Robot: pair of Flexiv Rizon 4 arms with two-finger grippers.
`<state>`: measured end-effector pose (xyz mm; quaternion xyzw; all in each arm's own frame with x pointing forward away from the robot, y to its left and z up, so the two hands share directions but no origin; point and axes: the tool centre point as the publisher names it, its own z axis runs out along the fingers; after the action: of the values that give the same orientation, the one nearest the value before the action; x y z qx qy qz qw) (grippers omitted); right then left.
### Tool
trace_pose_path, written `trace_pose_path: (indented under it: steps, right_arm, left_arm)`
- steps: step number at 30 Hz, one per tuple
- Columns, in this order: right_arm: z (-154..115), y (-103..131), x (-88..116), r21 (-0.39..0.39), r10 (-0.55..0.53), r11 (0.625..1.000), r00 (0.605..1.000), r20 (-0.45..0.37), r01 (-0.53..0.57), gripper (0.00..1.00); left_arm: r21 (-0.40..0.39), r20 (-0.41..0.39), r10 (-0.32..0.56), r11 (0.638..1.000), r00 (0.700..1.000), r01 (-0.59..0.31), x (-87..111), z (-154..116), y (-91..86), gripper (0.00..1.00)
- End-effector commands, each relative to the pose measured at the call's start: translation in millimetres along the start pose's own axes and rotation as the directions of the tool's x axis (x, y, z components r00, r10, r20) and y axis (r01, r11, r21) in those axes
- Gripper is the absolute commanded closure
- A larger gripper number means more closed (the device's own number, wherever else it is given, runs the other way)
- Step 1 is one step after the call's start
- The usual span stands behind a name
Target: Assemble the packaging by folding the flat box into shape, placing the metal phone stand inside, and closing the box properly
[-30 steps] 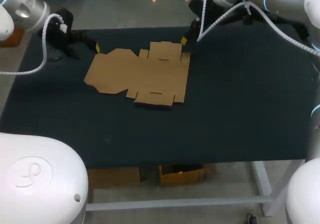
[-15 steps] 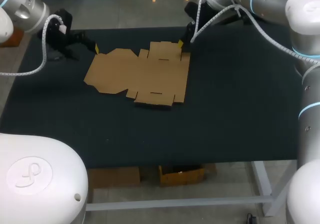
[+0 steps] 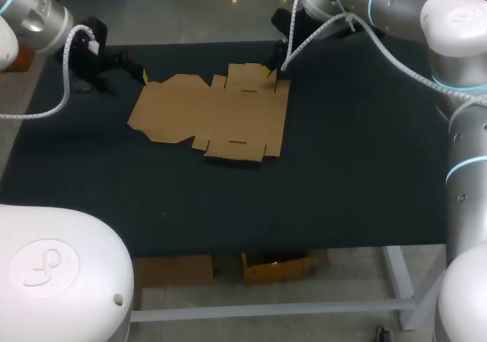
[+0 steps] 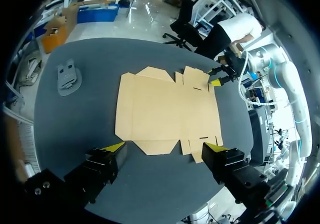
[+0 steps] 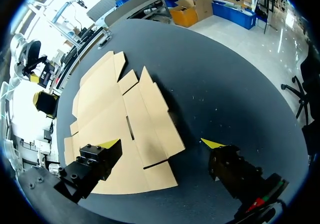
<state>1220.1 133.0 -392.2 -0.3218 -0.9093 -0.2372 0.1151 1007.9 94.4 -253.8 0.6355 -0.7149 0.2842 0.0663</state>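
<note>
Plain brown flat box (image 3: 217, 113), gry phone stand (image 4: 66, 77), blk table (image 3: 365, 167)

Left end effector (image 4: 164, 145) fingers spread wide; right end effector (image 5: 161, 143) likewise spread, wrist apparently angled downward

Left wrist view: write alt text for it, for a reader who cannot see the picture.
A flat, unfolded cardboard box lies on a dark table, just ahead of the left gripper, whose yellow-tipped fingers stand wide open. A grey phone stand sits apart beside the box, and the right gripper is at the box's far edge.
</note>
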Motion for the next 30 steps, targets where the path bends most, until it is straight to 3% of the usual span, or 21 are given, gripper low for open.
trace_pose_path:
  steps: [1, 9, 12, 13, 30]
  right_arm:
    - [5, 9, -7, 0.039, 0.006, 0.999, 0.957, -0.29, 0.005, 0.0]
    - [10, 12, -7, 0.035, 0.01, 0.999, 0.951, -0.308, 0.001, 0.01]
    - [11, 12, -6, 0.031, 0.011, 1.0, 0.949, -0.316, -0.001, 0.44]
    - [12, 11, -6, 0.031, 0.011, 1.0, 0.949, -0.316, -0.001, 0.51]
    - [7, 2, -8, 0.018, 0.027, 1.0, 0.946, -0.322, -0.022, 0.89]
  left_arm:
    - [0.003, 0.008, -0.005, 1.0, 1.0, 0.005, 1.1, -1, 2.8, 0.0]
    - [0.002, 0.01, -0.015, 1.0, 1.0, 0.015, -1.4, 0, 5.3, 0.0]
    - [0.001, 0.01, -0.017, 1.0, 1.0, 0.017, -2.0, 1, 5.4, 0.0]
    - [0.001, 0.01, -0.017, 1.0, 1.0, 0.017, -2.1, 1, 5.3, 0.0]
    - [-0.008, 0.007, -0.013, 1.0, 1.0, 0.013, 0.5, 6, 5.1, 0.0]
